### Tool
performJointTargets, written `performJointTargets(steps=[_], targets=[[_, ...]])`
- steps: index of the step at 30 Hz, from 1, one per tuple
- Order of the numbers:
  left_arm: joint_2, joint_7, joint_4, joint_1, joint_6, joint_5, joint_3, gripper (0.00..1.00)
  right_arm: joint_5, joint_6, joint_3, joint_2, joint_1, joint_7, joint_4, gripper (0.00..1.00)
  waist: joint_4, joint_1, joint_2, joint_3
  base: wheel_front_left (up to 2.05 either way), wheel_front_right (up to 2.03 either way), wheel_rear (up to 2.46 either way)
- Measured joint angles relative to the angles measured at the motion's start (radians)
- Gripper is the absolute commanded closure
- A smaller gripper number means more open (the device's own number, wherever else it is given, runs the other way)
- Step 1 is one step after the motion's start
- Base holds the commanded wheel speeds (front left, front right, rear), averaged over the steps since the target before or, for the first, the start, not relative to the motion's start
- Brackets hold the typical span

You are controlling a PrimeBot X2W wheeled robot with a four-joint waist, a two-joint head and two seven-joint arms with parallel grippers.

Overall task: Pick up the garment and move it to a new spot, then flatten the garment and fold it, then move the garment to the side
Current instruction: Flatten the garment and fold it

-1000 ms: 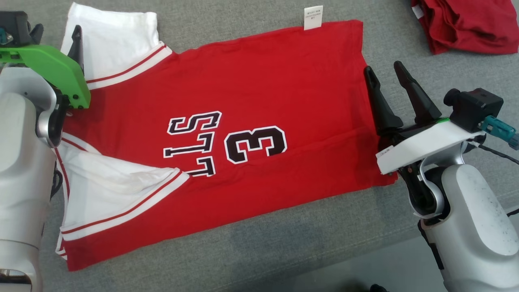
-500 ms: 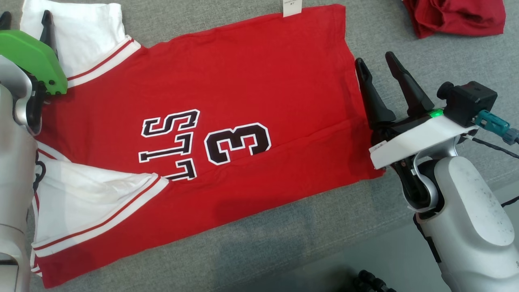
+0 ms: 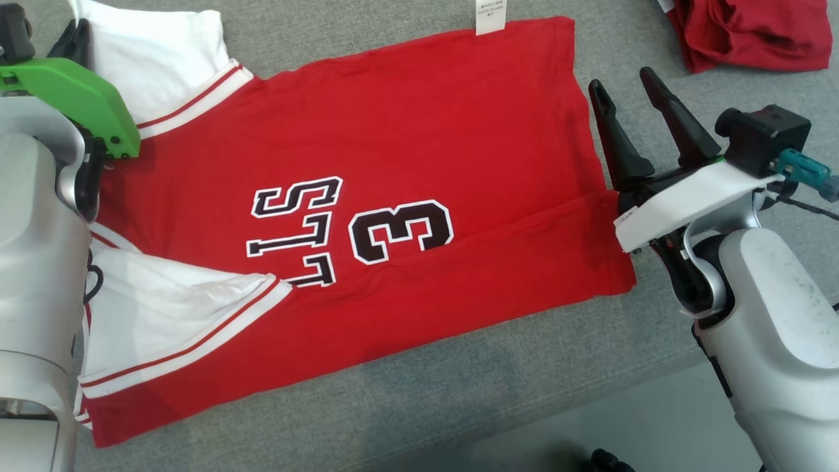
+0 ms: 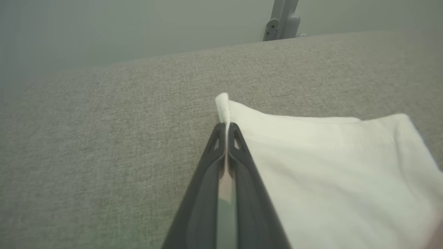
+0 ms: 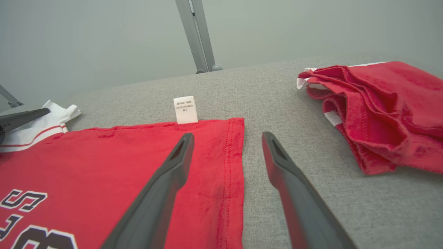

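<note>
The garment is a red jersey with white sleeves and a black "3" print, lying on the grey padded surface with its near side and near sleeve folded over onto the body. At its upper-left corner, my left gripper is shut on the outer edge of the white sleeve. In the left wrist view the fingers pinch a fold of that sleeve, and a small tuft sticks out past the tips. My right gripper stands open at the jersey's right hem. In the right wrist view its gripper straddles the stitched hem from just above.
A second red garment lies crumpled at the far right, also seen as a heap beside my right gripper. A white label sticks out of the jersey's far edge. The padded surface ends at the lower right. A metal post rises behind.
My left gripper has gone from open to shut, pinching the white sleeve's edge. The right gripper stays open at the hem. The head camera has shifted slightly.
</note>
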Motion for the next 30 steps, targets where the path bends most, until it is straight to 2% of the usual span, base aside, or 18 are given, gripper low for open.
performJointTargets(steps=[7,13,19,28,30], targets=[[-0.032,-0.069,-0.028,-0.001,-0.021,-0.039,0.000,1.00,-0.027,0.000,0.027,-0.065,-0.106,0.074,0.099,0.00,0.044,0.0000,0.0000,-0.021,0.00,0.00,0.00],[-0.050,-0.101,-0.086,0.001,-0.030,-0.072,-0.023,1.00,-0.060,0.000,0.086,-0.123,-0.268,0.153,0.283,0.00,0.110,-0.0001,0.0000,-0.027,0.00,0.00,0.00],[-0.058,-0.105,-0.124,0.012,-0.031,-0.101,-0.051,1.00,-0.059,0.000,0.173,-0.146,-0.353,0.204,0.418,0.00,0.158,0.0000,0.0000,-0.018,0.00,0.00,0.00],[-0.052,-0.106,-0.148,0.016,-0.031,-0.130,-0.071,1.00,-0.005,0.000,0.272,-0.163,-0.444,0.229,0.528,0.00,0.180,0.0000,0.0000,0.000,0.00,0.00,0.00],[-0.052,-0.106,-0.148,0.016,-0.031,-0.136,-0.074,1.00,0.008,0.000,0.293,-0.166,-0.464,0.230,0.542,0.28,0.182,-0.0001,0.0000,0.002,0.00,0.00,0.00]])
